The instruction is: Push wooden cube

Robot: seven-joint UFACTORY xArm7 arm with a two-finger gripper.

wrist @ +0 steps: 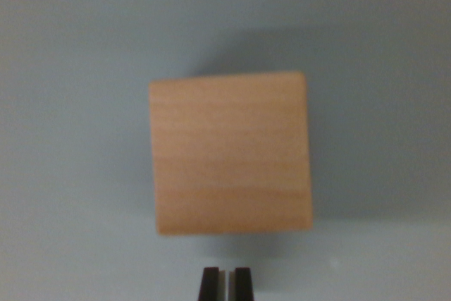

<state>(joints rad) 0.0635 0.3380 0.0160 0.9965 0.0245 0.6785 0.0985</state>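
- The wooden cube (231, 153) was pale tan, with faint grain lines running across its visible face
- It appeared blurred and filled the middle of the wrist view
- It sat slightly rotated on a plain grey-blue surface, casting a soft shadow

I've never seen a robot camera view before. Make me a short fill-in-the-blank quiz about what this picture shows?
1. The light brown cube is made of ____.
2. The surface under the cube is pale blue-____.
3. The two dark gripper fingertips sit at the ____ edge of the wrist view.
4. The gap between the cube and the gripper shows they are not ____.

Missing words: wood; grey; bottom; touching
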